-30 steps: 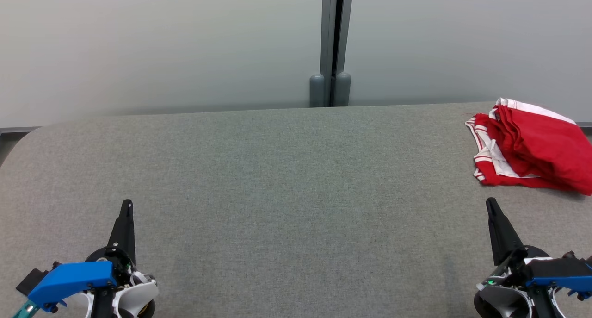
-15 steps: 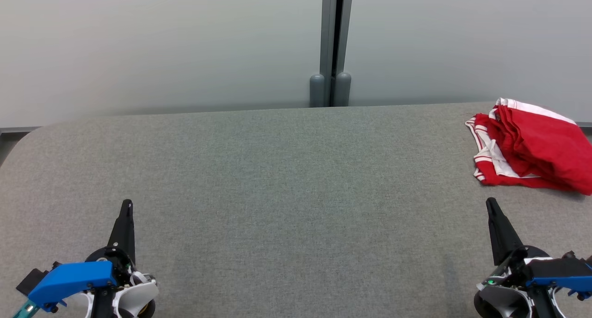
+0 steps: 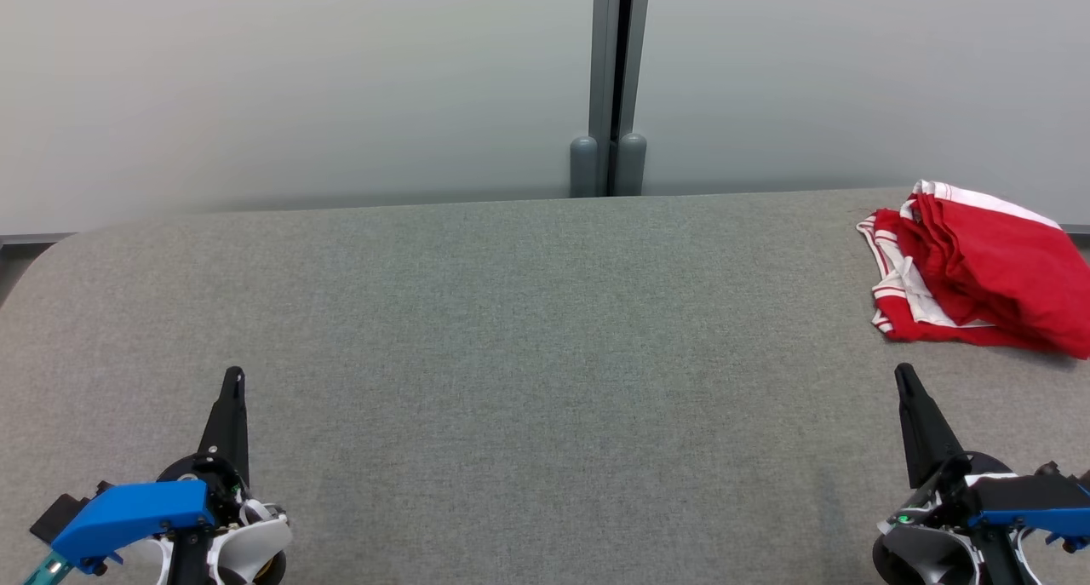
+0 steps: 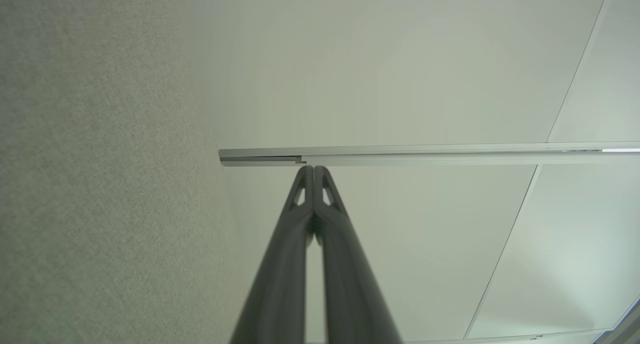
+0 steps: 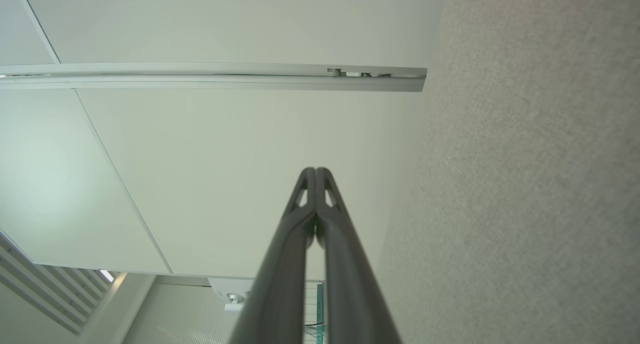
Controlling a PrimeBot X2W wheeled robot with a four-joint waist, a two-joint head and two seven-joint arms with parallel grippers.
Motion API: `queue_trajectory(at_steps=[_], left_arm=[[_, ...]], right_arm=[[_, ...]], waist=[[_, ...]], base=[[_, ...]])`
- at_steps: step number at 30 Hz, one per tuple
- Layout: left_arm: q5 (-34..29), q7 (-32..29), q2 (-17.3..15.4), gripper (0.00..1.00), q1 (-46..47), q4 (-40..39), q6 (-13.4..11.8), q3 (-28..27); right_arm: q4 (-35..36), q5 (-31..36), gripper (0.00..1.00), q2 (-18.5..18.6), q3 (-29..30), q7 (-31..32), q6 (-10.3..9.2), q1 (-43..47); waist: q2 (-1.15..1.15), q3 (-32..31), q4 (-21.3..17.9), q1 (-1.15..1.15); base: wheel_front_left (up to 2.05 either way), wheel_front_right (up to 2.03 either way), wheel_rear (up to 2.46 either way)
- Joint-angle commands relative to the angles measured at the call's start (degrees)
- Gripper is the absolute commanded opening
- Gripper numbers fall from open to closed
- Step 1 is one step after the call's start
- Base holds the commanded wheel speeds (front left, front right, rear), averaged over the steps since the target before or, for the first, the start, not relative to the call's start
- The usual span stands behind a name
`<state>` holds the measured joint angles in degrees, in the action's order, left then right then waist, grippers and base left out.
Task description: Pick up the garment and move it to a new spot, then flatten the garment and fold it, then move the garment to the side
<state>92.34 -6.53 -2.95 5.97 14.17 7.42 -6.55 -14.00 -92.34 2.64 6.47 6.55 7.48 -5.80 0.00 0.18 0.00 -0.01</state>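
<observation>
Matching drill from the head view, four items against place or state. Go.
Column A
1. garment
2. left pincer
3. right pincer
4. grey post

Column B
a. lower left, shut, empty
b. bunched on the table, far right
c. top centre, behind the table
d. lower right, shut, empty

Pairs: 1-b, 2-a, 3-d, 4-c
</observation>
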Motion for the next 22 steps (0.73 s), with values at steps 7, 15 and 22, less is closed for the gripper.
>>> queue_trajectory(at_steps=[7, 15, 22], left_arm=[[0.1, -0.2, 0.2, 0.0, 0.5, -0.2, 0.2, -0.1], [0.1, -0.2, 0.2, 0.0, 0.5, -0.2, 0.2, -0.1], [0.1, -0.2, 0.2, 0.0, 0.5, -0.2, 0.2, -0.1]], right_arm=[[-0.1, -0.2, 0.0, 0.4, 0.2, 0.1, 0.02, -0.8], [-0.1, -0.2, 0.0, 0.4, 0.2, 0.1, 0.02, -0.8], [-0.1, -0.2, 0.0, 0.4, 0.2, 0.1, 0.02, -0.8]], waist=[[0.0, 0.0, 0.0, 0.01], [0.0, 0.0, 0.0, 0.01], [0.0, 0.0, 0.0, 0.01]], base=[[0.0, 0.0, 0.0], [0.0, 0.0, 0.0], [0.0, 0.0, 0.0]])
